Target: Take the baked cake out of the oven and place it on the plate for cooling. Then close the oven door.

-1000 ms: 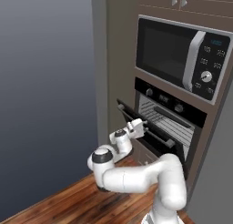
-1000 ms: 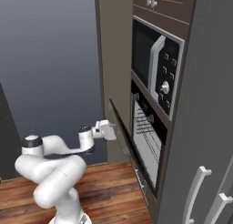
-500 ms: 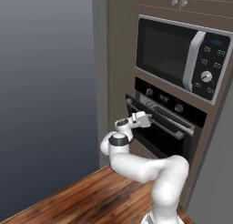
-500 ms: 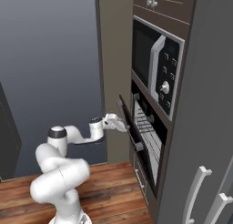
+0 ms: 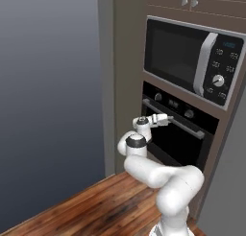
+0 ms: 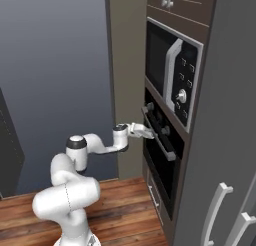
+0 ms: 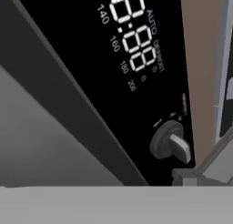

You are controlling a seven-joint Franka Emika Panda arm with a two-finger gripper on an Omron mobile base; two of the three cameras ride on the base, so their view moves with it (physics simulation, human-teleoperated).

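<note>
Left base view: you see the oven door (image 5: 180, 144) closed upright.
Pincer (image 5: 166, 118): yours is released, at the door's silver handle (image 5: 192, 129).
Hand view: knob (image 7: 169, 144) and display digits (image 7: 132, 34) close up.

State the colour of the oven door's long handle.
Silver-grey: the handle runs across the black oven door, clearest in the left base view.

In the left base view the microwave (image 5: 192, 57) sits at upper right, directly above the oven (image 5: 180, 129), whose door (image 5: 178, 145) stands shut at centre right, with the pincer (image 5: 166, 118) just before its handle (image 5: 173, 118) at frame centre.
</note>
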